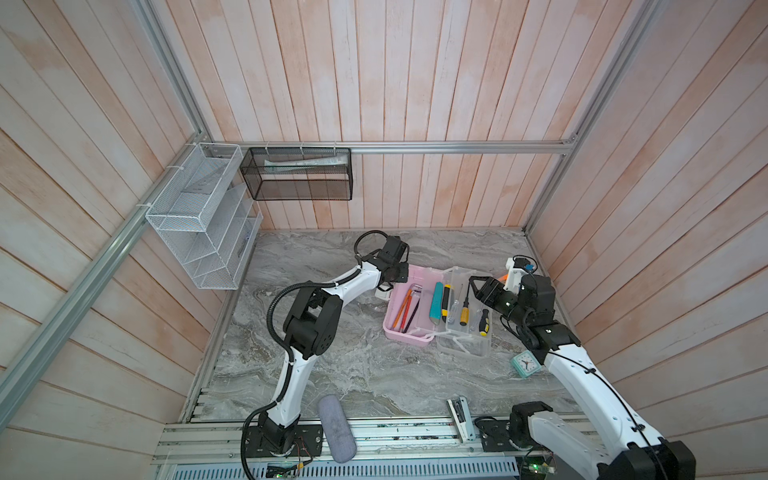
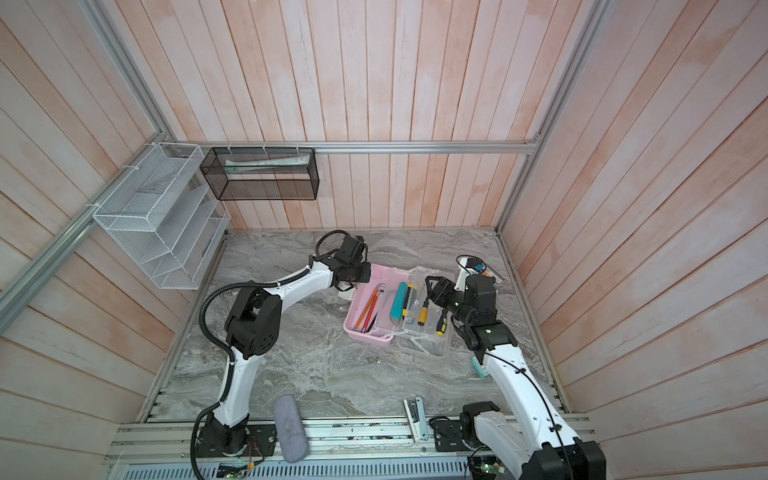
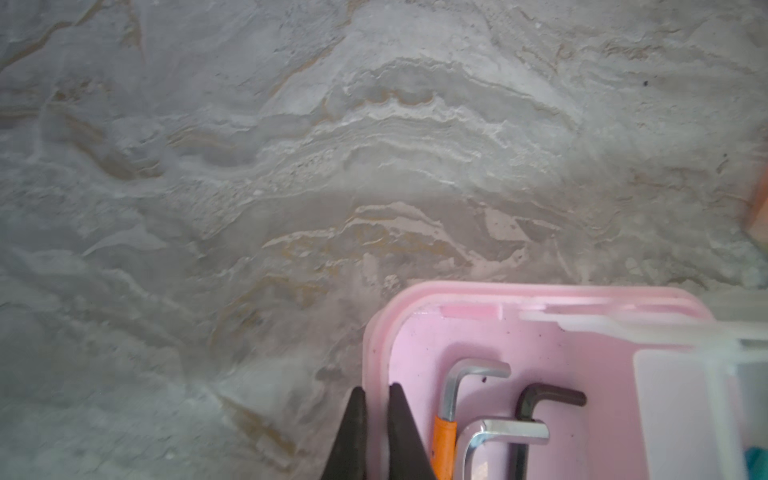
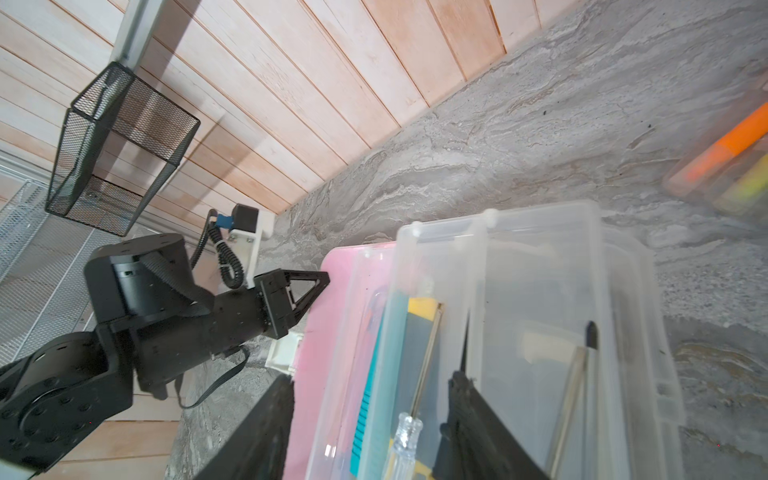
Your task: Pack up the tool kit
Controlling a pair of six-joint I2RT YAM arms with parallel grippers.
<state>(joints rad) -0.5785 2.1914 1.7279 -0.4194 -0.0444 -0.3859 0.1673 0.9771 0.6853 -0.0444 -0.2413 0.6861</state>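
The left pincer is clamped narrow on the far left corner of the pink box. One finger sits outside the wall and one inside, beside three hex keys on the box floor. From that grip the box runs lengthwise toward the near edge of the table. Its translucent lid lies swung open on the table along the box's right long side, joined to it at the hinge.

The right pincer hangs half-spread over the far end of the open lid, gripping nothing that can be seen. Near it, parallel to the box's long axis, the teal tool lies along the hinge. In the lid's half lie a yellow-handled screwdriver and a black-yellow screwdriver.

The screwdrivers and the lid are all on the right arm's side. The next reach therefore likely falls to the right pincer, working leftward across the hinge while the left pincer pins the box.
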